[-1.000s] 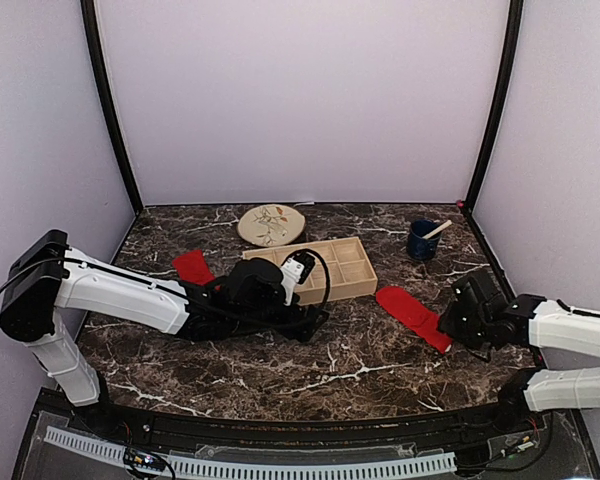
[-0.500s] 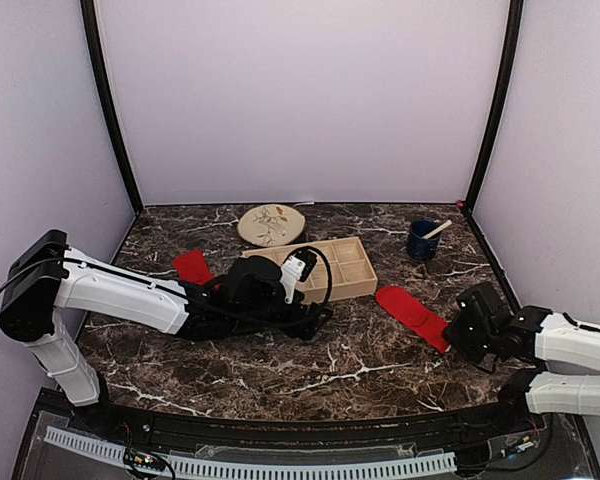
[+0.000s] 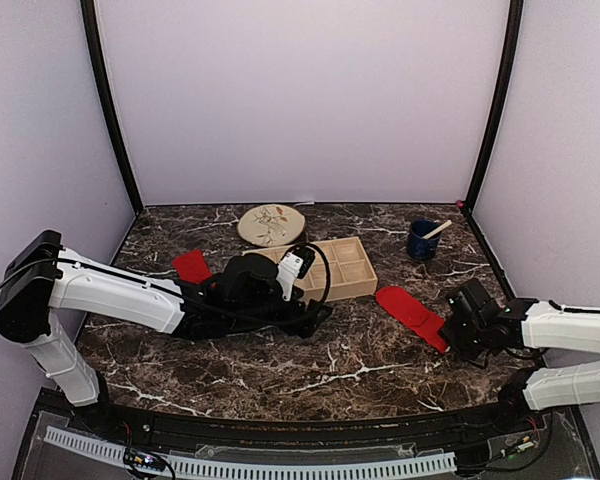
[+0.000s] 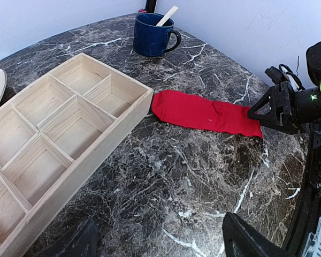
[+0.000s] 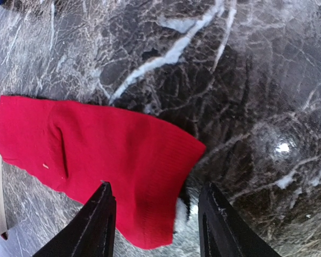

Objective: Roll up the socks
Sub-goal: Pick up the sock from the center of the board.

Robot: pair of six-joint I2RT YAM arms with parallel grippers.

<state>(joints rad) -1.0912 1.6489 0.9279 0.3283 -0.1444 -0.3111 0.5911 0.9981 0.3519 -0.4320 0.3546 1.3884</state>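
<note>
One red sock (image 3: 411,315) lies flat on the marble table, right of the wooden tray (image 3: 352,268); it also shows in the left wrist view (image 4: 206,113) and the right wrist view (image 5: 91,155). A second red sock (image 3: 191,266) lies left of the tray, partly behind my left arm. My right gripper (image 3: 454,327) is open at the near cuff end of the flat sock, its fingers (image 5: 101,219) straddling the cuff just above it. My left gripper (image 3: 315,318) is open and empty, well above bare marble in front of the tray.
A blue mug (image 3: 421,240) with a wooden stick stands at the back right. A patterned plate (image 3: 271,224) lies behind the tray. Black frame posts and lilac walls close in the table on three sides.
My right gripper first drew back toward the near right, then came forward again to the sock's cuff end. My left arm shifted slightly.
</note>
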